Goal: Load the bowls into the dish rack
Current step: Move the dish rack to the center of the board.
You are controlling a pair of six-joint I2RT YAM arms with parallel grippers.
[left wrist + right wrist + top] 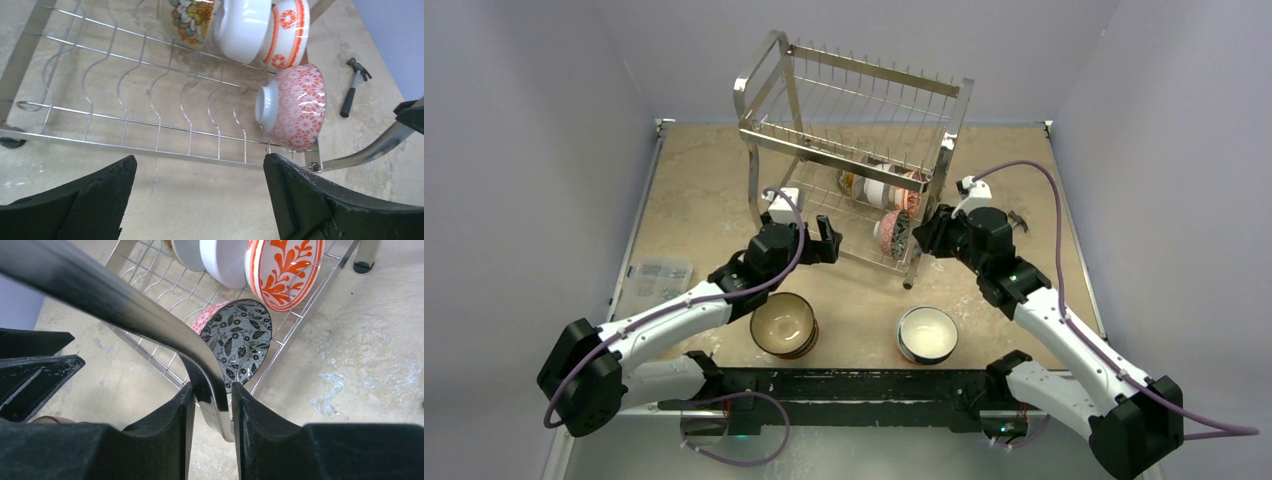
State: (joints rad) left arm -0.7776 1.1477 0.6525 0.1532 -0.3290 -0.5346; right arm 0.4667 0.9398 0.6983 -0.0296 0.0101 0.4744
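While right tool (209,405) pinches a post of the dish rack (856,152), left tool (828,240) hangs spread, empty; brown bowl (782,323) sits on tabletop (694,200) just base-ward of it, left arm nearer.

Rack (844,147) holds 4 bowls (892,232).

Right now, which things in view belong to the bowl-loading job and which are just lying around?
Job:
dish rack
in the rack: pink patterned bowl, orange-and-white bowl, plain white bowl, floral bowl
on the table: brown bowl, pale bowl

Lying about:
hammer
clear plastic box
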